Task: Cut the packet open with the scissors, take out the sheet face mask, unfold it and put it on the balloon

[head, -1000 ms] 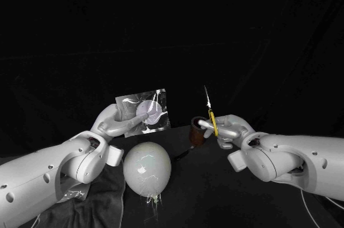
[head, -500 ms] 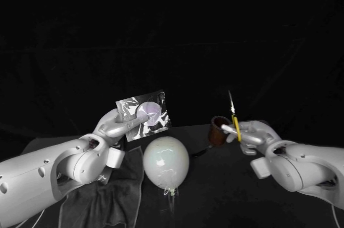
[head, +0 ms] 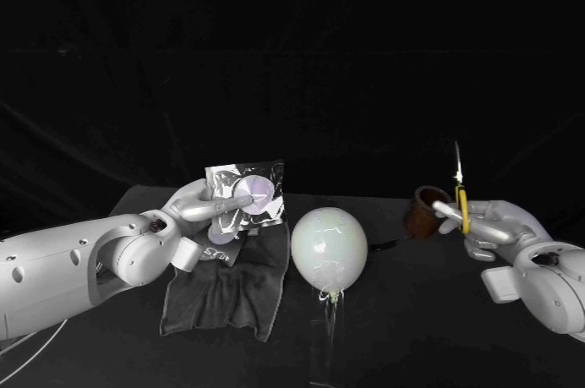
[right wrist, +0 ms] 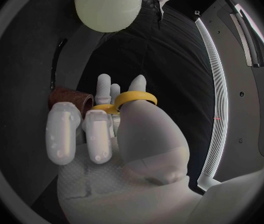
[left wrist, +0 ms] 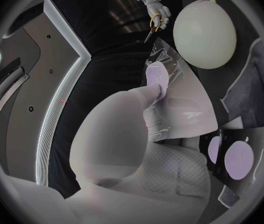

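1. The left hand [head: 201, 204] is up off the table. It pinches the packet [head: 248, 194] from both sides, and its other fingers are loose.
2. The packet stands nearly upright in the air, left of the balloon [head: 329, 248]. It is shiny and thin. I think it is very light, bends easily and is slippery. Holding it low looks best, so the top edge is free for cutting.
3. A dark cloth [head: 226, 291] lies flat on the table under the packet.
4. The balloon stands in the middle, knot down, between the two hands and touching neither. It probably weighs almost nothing and could tip or roll from a small push. A sharp point could pop it.
5. A brown cup [head: 427, 212] stands on the table just left of the right hand [head: 494, 223].
6. The scissors [head: 461, 194] point straight up. The blades look closed. They are hard and sharp, so they should stay away from the balloon.
7. The right hand grips the scissors by the yellow handles, with fingers curled around them. It is well apart from the packet.
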